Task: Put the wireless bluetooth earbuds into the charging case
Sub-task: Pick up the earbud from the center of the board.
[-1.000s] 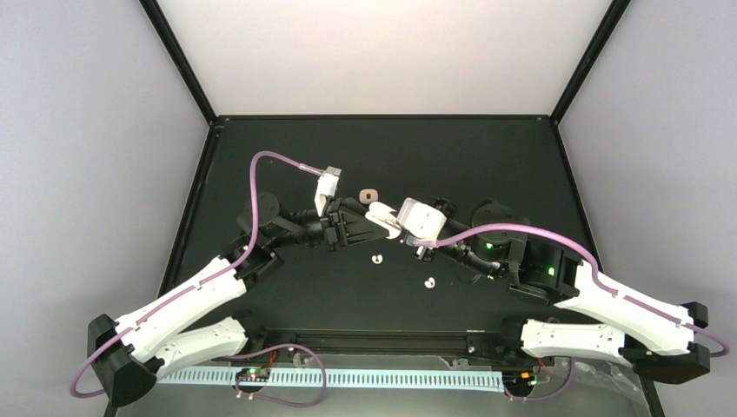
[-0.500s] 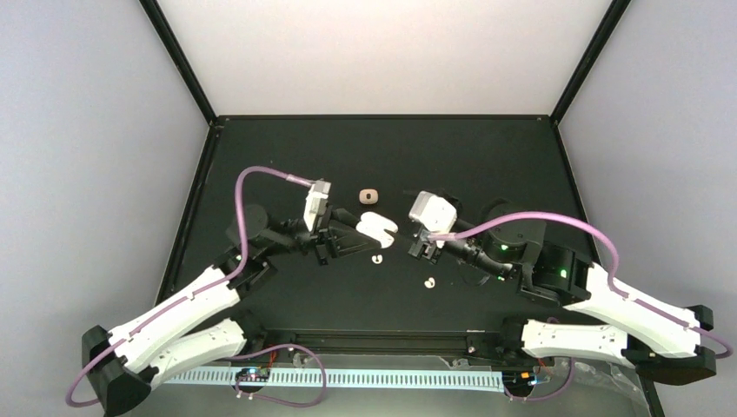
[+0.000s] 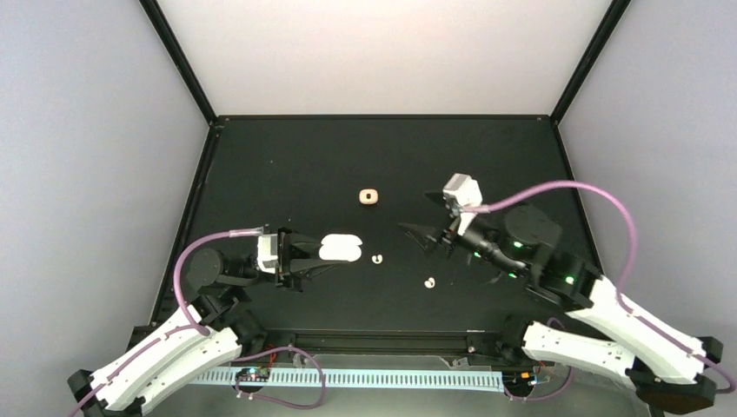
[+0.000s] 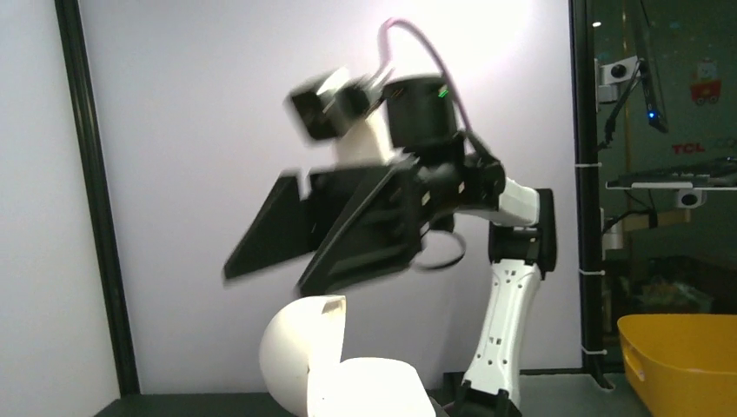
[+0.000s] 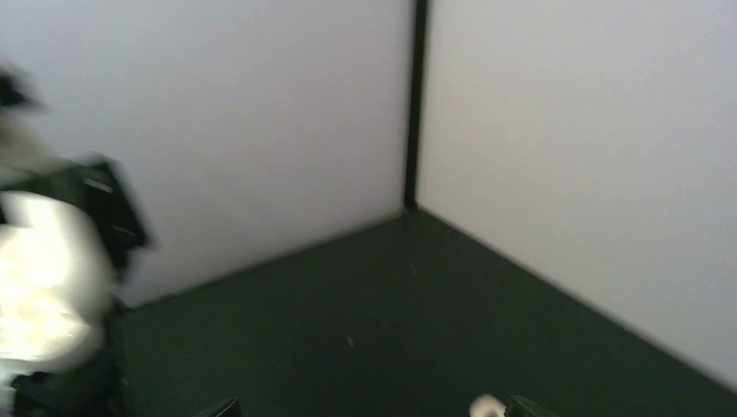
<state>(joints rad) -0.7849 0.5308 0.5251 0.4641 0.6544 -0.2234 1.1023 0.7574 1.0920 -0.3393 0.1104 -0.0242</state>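
Black tabletop (image 3: 287, 165) carries two loose earbuds (image 3: 376, 258), so I judge insertion unfinished; left gripper (image 3: 323, 256) pinches the open charging case (image 3: 341, 249), right gripper (image 4: 265, 280) spread, empty.

A black table (image 3: 287, 156) stands between pale grey walls (image 3: 87, 174) joined by black corner posts (image 3: 178, 61), the far wall (image 3: 382, 52) brightly lit, and a yellow bin (image 4: 687, 356) sits beyond the right side.

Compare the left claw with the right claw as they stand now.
The left claw is shut on the white charging case; the right claw is open and holds nothing. The left claw sits left of the middle of the table, the right claw right of it. Both are black and point inward, toward each other.
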